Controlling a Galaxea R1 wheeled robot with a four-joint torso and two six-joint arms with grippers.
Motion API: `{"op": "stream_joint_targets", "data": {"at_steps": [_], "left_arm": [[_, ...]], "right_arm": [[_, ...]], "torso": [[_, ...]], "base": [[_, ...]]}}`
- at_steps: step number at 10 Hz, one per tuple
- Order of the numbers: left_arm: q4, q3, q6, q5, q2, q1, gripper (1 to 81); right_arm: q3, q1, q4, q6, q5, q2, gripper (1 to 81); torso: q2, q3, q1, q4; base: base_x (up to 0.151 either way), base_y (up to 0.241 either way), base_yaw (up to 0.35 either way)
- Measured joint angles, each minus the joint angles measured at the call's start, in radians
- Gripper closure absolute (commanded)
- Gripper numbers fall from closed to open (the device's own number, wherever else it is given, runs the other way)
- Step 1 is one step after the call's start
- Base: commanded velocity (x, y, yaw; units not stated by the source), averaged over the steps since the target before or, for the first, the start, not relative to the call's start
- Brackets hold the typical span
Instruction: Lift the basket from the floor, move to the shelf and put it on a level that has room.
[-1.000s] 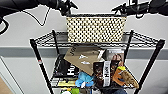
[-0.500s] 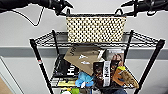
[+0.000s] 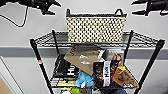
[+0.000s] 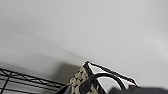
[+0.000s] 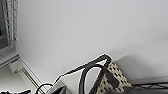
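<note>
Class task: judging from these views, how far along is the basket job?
Done: the basket stands on the shelf's top level, off the floor. In hand: the left hand and right hand hang open, apart from its handles. Left: seemingly nothing but backing away.

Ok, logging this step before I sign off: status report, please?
Left tool open, clear of basket. Right tool open, clear too. Basket on top level of shelf. Nothing in the way.

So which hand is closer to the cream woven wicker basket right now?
Right, narrowly. The left hand hangs open just up and left of the cream woven wicker basket; the right hand is open up and right of it, slightly closer. Neither touches it.
</note>
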Motion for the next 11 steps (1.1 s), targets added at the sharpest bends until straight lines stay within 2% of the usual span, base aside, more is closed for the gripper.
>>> {"op": "stream_joint_targets", "data": {"at_steps": [2,4,7,11], "left_arm": [[0.01,0.032,0.0,0.043,-0.091,-0.001,1.0],[0.057,0.051,0.0,0.111,-0.173,-0.001,1.0],[0.133,0.053,0.0,0.199,-0.275,-0.001,1.0],[0.233,0.051,0.014,0.27,-0.394,0.05,1.0]], "right_arm": [[0.021,-0.004,-0.016,0.003,-0.007,-0.079,1.0],[0.022,-0.028,-0.084,0.007,-0.064,-0.147,1.0],[-0.026,-0.056,-0.161,0.011,-0.142,-0.175,1.0],[-0.102,-0.09,-0.278,0.012,-0.233,-0.272,1.0]], "torso": [[0.0,0.0,0.0,0.0],[0.0,0.0,0.0,0.0],[0.0,0.0,0.0,0.0],[0.0,0.0,0.0,0.0]], "base": [[0.0,0.0,0.0],[0.0,0.0,0.0],[0.0,0.0,0.0],[0.0,0.0,0.0]]}}
